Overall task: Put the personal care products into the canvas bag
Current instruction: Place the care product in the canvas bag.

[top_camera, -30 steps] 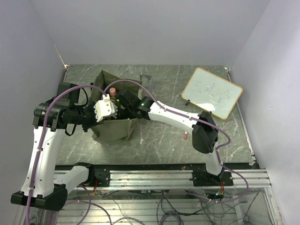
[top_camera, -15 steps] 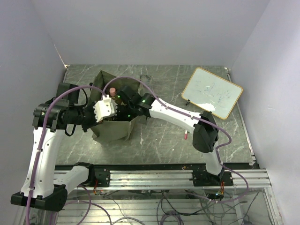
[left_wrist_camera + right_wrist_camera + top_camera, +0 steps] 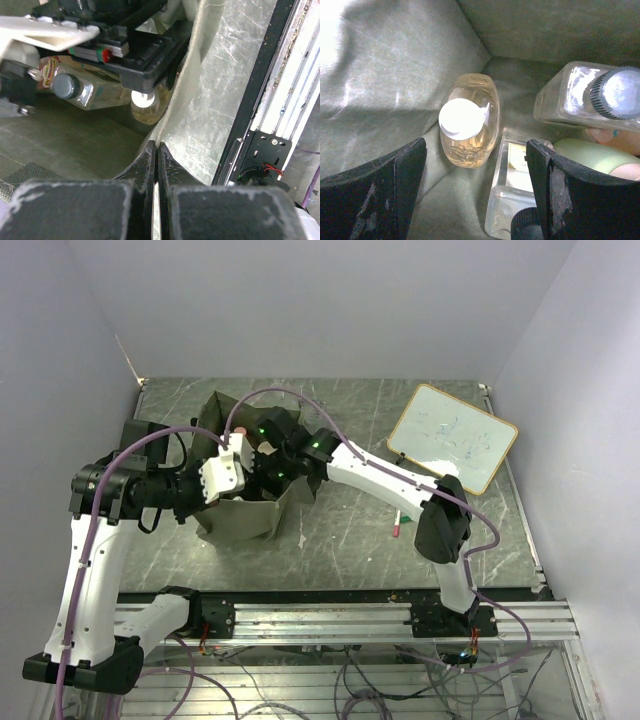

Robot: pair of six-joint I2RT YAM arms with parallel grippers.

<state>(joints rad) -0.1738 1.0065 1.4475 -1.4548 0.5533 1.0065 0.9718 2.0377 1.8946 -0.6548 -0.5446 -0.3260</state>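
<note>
The olive canvas bag (image 3: 240,512) stands open at the table's left. My left gripper (image 3: 156,147) is shut on the bag's pale rim (image 3: 186,75), holding the mouth open; from above it shows at the rim (image 3: 232,462). My right gripper (image 3: 476,147) reaches down inside the bag (image 3: 268,462), open, with nothing between its fingers. Below it, on the bag's floor, lie an amber bottle with a white cap (image 3: 470,120), a clear bottle with a dark cap (image 3: 590,100), another clear bottle (image 3: 512,200) and a pale green one (image 3: 585,152). The amber bottle (image 3: 145,102) also shows in the left wrist view.
A wood-framed whiteboard (image 3: 453,437) lies at the back right. A marker pen (image 3: 397,523) rests on the table under my right forearm. A metal rail (image 3: 330,618) runs along the near edge.
My right gripper has opened wider inside the bag, and its wrist has lifted and shifted toward the far side. The left gripper keeps its hold on the rim.
</note>
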